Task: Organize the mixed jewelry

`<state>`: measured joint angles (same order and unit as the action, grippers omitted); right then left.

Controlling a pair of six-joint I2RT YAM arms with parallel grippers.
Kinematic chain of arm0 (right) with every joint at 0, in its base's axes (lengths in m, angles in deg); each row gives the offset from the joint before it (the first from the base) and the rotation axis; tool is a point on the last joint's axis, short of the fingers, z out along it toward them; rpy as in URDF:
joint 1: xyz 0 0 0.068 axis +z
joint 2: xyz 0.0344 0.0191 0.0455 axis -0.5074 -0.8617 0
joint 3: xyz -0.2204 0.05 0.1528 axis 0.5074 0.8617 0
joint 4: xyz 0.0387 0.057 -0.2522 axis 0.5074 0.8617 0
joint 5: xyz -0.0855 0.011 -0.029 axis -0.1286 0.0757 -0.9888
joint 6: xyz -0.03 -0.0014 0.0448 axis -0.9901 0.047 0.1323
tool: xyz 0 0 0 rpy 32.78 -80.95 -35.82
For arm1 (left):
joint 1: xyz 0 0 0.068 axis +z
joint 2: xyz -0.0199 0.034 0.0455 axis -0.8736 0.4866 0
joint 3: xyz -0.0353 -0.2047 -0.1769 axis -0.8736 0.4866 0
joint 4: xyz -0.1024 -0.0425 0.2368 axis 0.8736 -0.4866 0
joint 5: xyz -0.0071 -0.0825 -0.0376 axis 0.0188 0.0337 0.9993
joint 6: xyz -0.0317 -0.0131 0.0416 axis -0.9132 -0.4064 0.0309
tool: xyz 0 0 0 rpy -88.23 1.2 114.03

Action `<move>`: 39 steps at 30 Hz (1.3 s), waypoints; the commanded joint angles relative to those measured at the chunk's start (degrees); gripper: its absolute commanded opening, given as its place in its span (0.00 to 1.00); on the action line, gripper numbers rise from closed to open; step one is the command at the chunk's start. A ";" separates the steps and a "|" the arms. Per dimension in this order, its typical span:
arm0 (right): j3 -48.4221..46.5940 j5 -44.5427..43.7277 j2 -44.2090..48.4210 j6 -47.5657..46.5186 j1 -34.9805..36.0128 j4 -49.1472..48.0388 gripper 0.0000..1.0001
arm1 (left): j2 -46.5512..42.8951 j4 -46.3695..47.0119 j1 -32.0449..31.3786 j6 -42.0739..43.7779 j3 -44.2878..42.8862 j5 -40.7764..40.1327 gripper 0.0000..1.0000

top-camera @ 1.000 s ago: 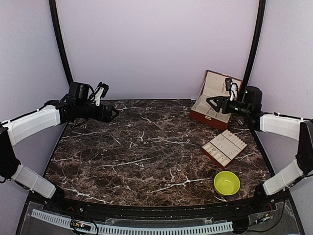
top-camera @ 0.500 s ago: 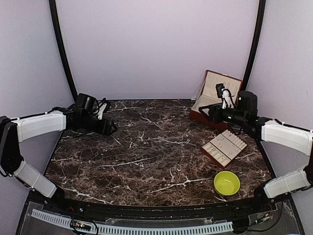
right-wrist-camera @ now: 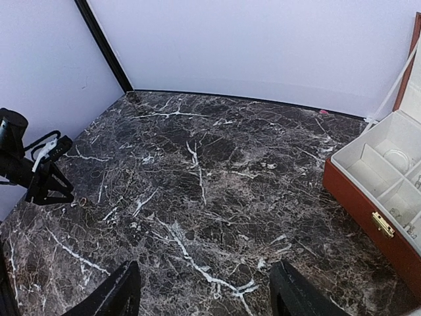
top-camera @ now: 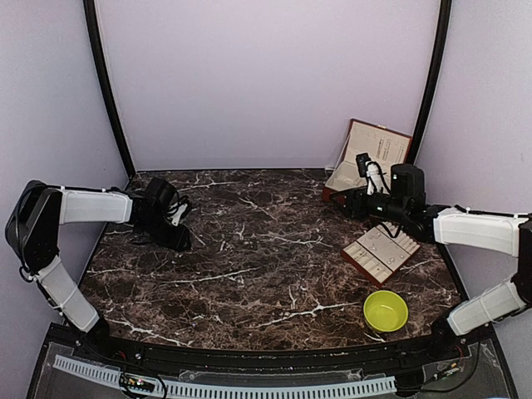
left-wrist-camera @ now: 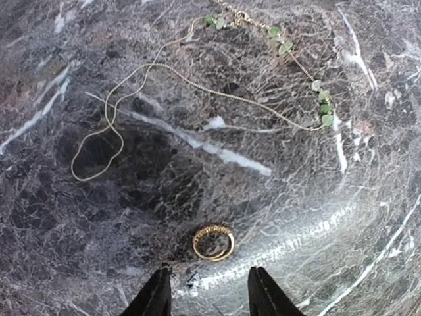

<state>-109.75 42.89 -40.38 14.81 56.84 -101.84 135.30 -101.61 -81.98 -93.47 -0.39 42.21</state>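
The left tool (left-wrist-camera: 209, 296) is lowered close to the dark marble tabletop (top-camera: 249, 274) at its left side, pointing down. Its jaws stand apart with nothing between them. A gold-coloured ring (left-wrist-camera: 213, 242) lies flat on the tabletop just ahead of the fingertips, not touching either one. Beyond the ring, a thin chain (left-wrist-camera: 106, 115) lies in a loose loop, and green beads (left-wrist-camera: 324, 108) are strung along a run of chain at the upper right of the left wrist view.

The right tool (right-wrist-camera: 204, 296) hangs above the right rear of the tabletop. Its jaws are spread wide and hold nothing. A reddish-brown jewelry box (right-wrist-camera: 375, 191) with cream lining stands open beside it. A compartment tray (top-camera: 381, 252) and a yellow-green bowl (top-camera: 386, 310) sit nearer the front right edge.
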 commanded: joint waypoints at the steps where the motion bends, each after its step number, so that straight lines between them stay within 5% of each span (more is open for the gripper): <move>1: 0.71 -0.01 -1.06 1.41 0.74 -4.82 0.68 | 1.51 -2.00 0.36 1.00 -1.83 -0.60 0.39; 20: 0.27 0.45 -3.20 1.86 0.80 -5.79 0.68 | 5.67 -1.83 0.32 2.44 -4.02 -1.58 0.21; 39: 0.36 0.64 -3.77 2.79 0.77 -6.73 0.67 | 7.39 -1.91 0.30 2.90 -5.16 -2.48 0.19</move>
<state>-109.49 43.13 -43.90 16.74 57.23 -105.58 142.32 -102.51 -81.98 -91.32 -4.26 40.40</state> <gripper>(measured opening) 0.675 0.192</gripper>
